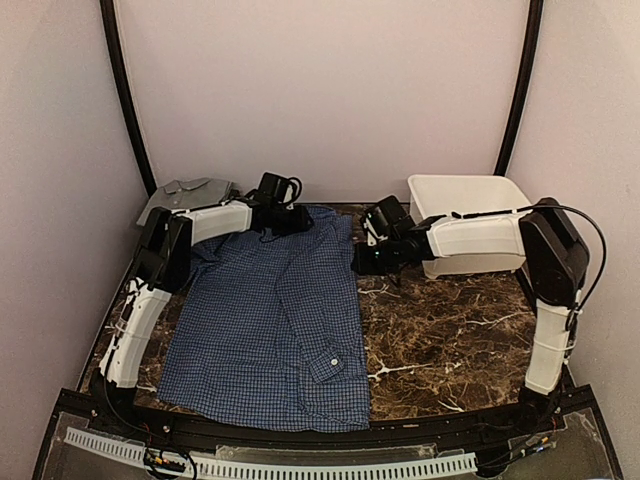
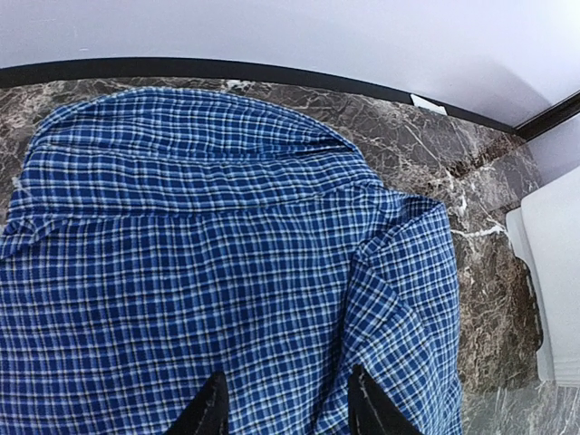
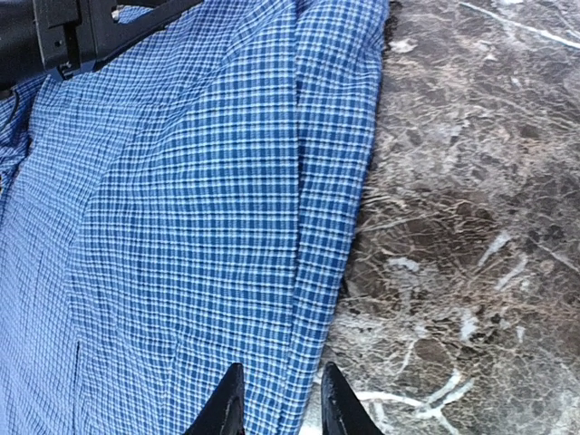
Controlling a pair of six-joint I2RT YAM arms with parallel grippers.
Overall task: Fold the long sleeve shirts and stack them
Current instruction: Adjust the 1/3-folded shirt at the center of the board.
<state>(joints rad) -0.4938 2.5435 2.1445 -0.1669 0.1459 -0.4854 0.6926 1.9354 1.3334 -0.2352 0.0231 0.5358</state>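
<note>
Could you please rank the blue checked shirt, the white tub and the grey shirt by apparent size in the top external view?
1. Blue checked shirt, clearly largest.
2. White tub.
3. Grey shirt; the last two are partly hidden, so their order is unsure.

Three eyes on me, live: one high, two riding my wrists.
Top camera sits above and behind me, looking down over the whole marble table (image 1: 440, 340). Left wrist hovers close over the blue shirt (image 2: 227, 272), facing the far wall (image 2: 272, 27). Right wrist peers steeply down at its right edge. All three share that shirt.
</note>
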